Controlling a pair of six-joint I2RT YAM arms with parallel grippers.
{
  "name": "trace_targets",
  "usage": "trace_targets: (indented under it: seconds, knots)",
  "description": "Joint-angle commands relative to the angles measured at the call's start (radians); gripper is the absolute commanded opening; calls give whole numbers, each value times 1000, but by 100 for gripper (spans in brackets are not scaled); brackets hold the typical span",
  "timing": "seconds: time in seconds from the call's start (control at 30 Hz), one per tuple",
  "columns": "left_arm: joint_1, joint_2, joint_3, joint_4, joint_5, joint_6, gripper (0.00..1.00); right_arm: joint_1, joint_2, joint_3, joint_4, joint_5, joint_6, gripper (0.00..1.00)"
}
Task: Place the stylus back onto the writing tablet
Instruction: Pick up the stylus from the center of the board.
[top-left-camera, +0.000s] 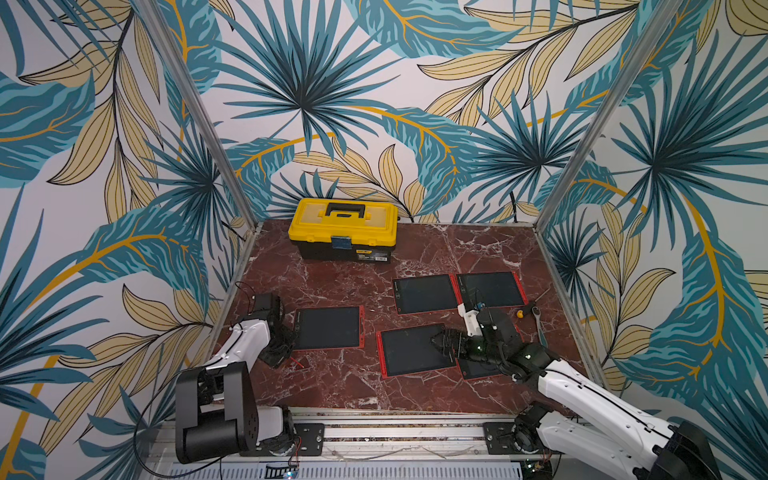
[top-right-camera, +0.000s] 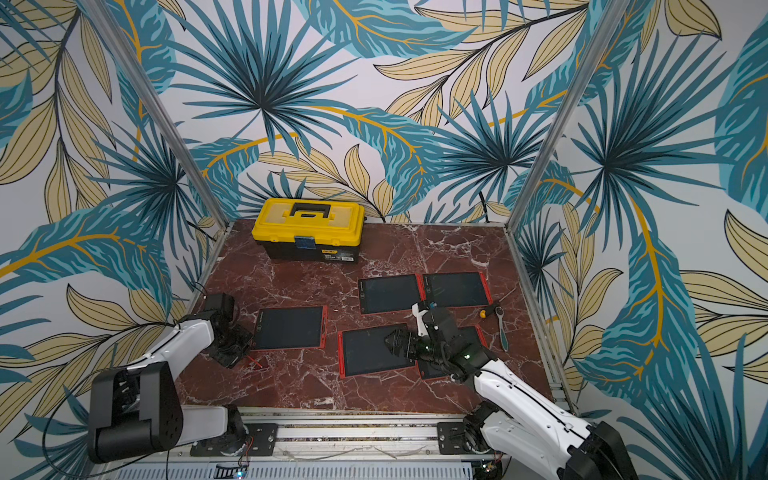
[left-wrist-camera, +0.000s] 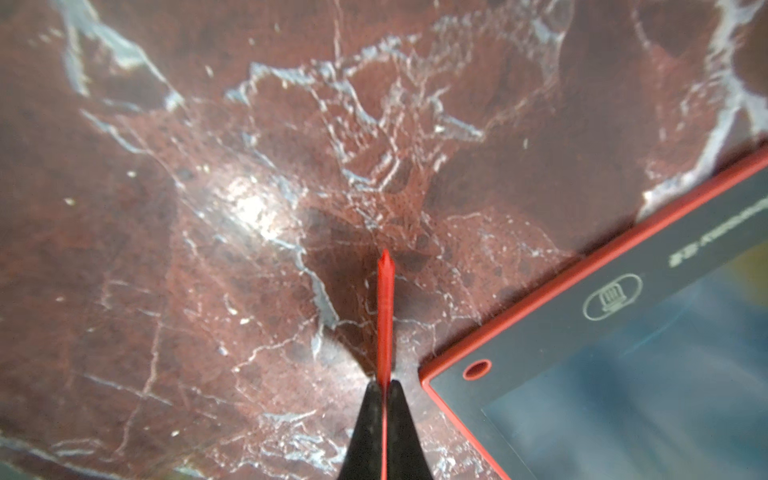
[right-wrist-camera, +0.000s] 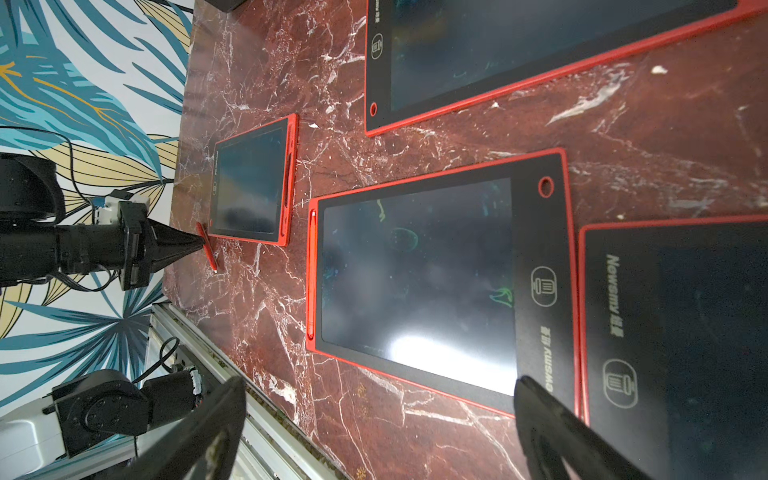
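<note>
Left hand (left-wrist-camera: 385, 384) fingers cover the rear of the red stylus (left-wrist-camera: 385, 316) in the left wrist view, so only its forward stretch and pointed tip show; the writing tablet (left-wrist-camera: 623, 374) beside it is cut off to one corner. In both top views the stylus is a thin red sliver, and the fingers gripping it blend into the black of the wrist. The right arm (top-left-camera: 582, 386) hides most of the near right tablet (top-left-camera: 478, 368), and the small tools (top-left-camera: 525, 311) at the right edge of the counter (top-left-camera: 332, 386) are hard to make out.

The stylus is just off the near left corner of the writing tablet. Its long axis runs slantwise out of the hand, tip pointing near and right; whether the tip touches the marble cannot be told.

The left hand is clamped closed on the stylus, a red line pinched between its fingers. The right hand (right-wrist-camera: 380, 386) is spread wide and empty, hovering over the middle near tablet (right-wrist-camera: 415, 270), which has a docked stylus (right-wrist-camera: 311, 274) along its left edge.
</note>
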Motion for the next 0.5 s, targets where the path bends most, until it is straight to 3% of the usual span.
trace_targets:
  seconds: [0.0, 0.47]
  knots:
    - [9, 16, -42, 20, -5, 14, 5, 6, 0, -7, 6, -8, -1, 100]
    - [9, 40, -103, 72, 4, 6, 6, 5, -1, -4, 5, -8, 2, 99]
